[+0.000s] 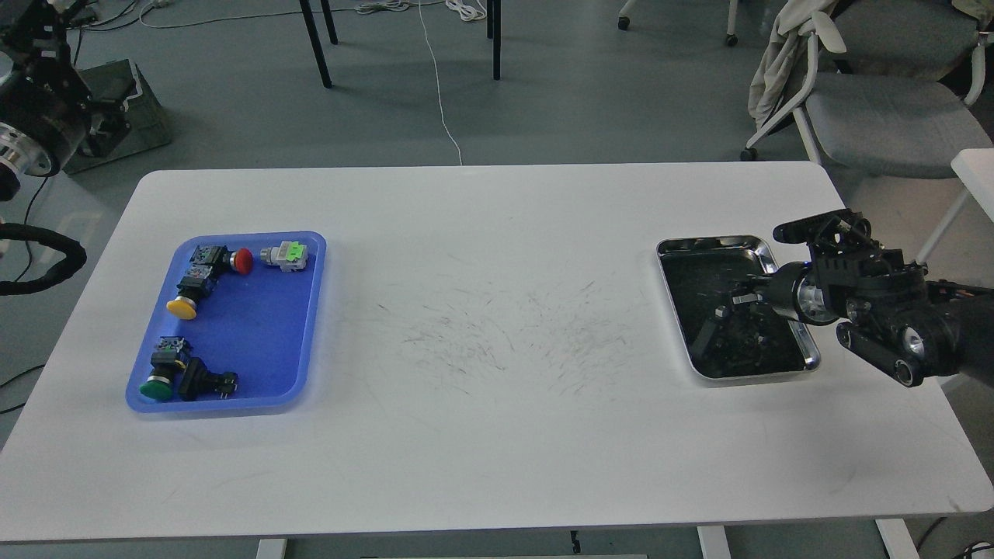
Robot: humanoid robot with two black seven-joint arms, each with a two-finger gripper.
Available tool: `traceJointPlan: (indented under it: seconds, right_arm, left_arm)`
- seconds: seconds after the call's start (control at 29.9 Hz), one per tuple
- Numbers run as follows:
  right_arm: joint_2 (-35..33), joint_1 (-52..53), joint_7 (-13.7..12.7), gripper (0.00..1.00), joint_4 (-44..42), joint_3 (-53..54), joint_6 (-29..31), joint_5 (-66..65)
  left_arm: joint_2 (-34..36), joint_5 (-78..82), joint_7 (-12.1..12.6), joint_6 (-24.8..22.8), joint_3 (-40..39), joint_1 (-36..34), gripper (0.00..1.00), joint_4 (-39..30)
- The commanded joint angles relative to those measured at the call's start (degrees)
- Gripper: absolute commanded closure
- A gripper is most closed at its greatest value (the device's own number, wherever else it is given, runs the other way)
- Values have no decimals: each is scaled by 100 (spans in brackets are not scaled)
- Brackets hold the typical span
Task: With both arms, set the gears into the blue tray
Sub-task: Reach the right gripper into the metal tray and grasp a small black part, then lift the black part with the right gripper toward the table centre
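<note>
The blue tray (256,326) lies on the left of the white table and holds several push-button switches with red, yellow and green caps. My right gripper (732,304) reaches from the right edge into the shiny steel tray (808,351), low over its dark bottom. Its dark fingers blend with that bottom, so their spread is unclear. The dark shapes under and beside it are its reflections, and I cannot pick out the gears among them. My left arm (31,116) is raised off the table at the upper left, its gripper end dark and unreadable.
The white table (497,435) has scuff marks across its middle between the two trays. A grey chair (877,109) with a draped cloth stands behind the right corner. Chair legs and cables lie on the floor beyond the far edge.
</note>
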Motion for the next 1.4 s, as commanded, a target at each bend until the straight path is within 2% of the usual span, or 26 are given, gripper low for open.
traceJointPlan:
  seconds: [0.0,0.37,0.67,0.97,1.14,1.27,1.37]
  right_arm:
    - [-11,237,1,99,3,43,0,13]
    - [120,1064,-25,99,-23,394,-26,83]
    - [1060,1258,-43,99,-32,685,-1010,75]
    - [1878,1539,19,99,-5,649,-1204,57]
    - [2406,1653,211,99,21,264,-1256,4]
    - [2406,1618,352,99,65,-176,-1449,-5]
    - [2406,1557,589,99,170,-501,-1730,-39]
  left_arm:
    - [5,0,0,-2,3,0,1,0]
    - [101,0,9,-2,-6,-35,1,-9]
    - [462,-9,27,-11,3,-115,1,-281]
    - [866,-9,27,-11,3,-115,1,-545]
    - [962,-9,27,-11,3,-115,1,-668]
    - [1112,-17,27,-11,11,-115,1,-747]
    - [1139,-17,27,-11,3,-115,2,-756]
